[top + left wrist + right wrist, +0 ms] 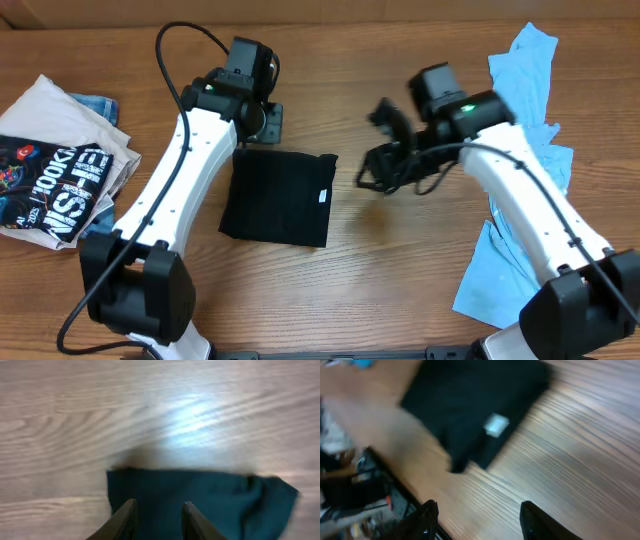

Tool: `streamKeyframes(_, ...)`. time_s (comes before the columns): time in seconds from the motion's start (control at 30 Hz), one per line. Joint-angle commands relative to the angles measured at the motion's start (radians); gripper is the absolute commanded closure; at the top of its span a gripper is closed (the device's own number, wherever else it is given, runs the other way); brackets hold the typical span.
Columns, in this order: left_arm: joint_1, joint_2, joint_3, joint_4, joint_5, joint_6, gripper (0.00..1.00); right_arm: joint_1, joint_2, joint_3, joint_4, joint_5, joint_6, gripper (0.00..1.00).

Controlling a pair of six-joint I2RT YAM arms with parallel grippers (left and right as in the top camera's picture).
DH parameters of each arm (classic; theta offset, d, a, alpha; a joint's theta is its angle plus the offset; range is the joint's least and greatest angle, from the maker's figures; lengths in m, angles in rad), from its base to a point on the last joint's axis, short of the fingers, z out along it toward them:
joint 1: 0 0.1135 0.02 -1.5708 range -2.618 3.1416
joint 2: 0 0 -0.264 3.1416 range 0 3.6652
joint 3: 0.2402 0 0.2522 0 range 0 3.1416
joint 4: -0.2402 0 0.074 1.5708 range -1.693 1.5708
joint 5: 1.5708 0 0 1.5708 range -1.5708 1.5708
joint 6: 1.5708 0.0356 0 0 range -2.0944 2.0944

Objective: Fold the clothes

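Folded black T-shirt (278,197) lay square mid table (380,285). Light blue T-shirt (528,150) sat rumpled, unfolded, at right. Left fingers (127,521) slightly parted above its far edge, right fingers (535,521) spread, both empty. Judged roughly half done.

The left arm (165,190) and right arm (530,215) have white shells, black joints and black cables (165,50); a green light (466,107) glows on the right wrist. The left pincer (159,503) and right pincer (478,504) are black.

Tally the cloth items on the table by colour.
Black T-shirt: 1
Light blue T-shirt: 1
White printed tee: 1
Blue denim piece: 1
Total: 4
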Motion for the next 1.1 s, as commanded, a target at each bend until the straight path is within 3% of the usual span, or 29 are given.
streamKeyframes(0.0,0.069,0.107,0.014,0.028,-0.021,0.048,0.69,0.119,0.021,0.007,0.064,-0.081,0.029,0.43)
streamKeyframes(0.17,0.129,0.223,0.014,0.041,0.060,0.093,0.69,0.219,0.113,0.006,0.186,-0.082,0.159,0.43)
streamKeyframes(0.3,0.146,0.282,0.014,0.024,0.061,0.108,0.68,0.260,0.202,0.006,0.234,-0.101,0.166,0.43)
streamKeyframes(0.47,0.148,0.356,0.014,-0.115,0.043,0.115,0.70,0.276,0.350,0.006,0.231,-0.087,0.169,0.43)
streamKeyframes(0.63,0.148,0.388,0.009,-0.292,-0.027,0.087,0.76,0.244,0.408,0.006,0.159,0.082,0.169,0.43)
streamKeyframes(0.9,0.145,0.389,-0.052,-0.501,0.026,-0.045,0.90,0.117,0.408,0.007,0.203,0.524,0.149,0.40)
streamKeyframes(1.07,0.145,0.382,-0.056,-0.516,0.045,-0.066,0.94,0.077,0.404,0.010,0.198,0.558,0.133,0.39)
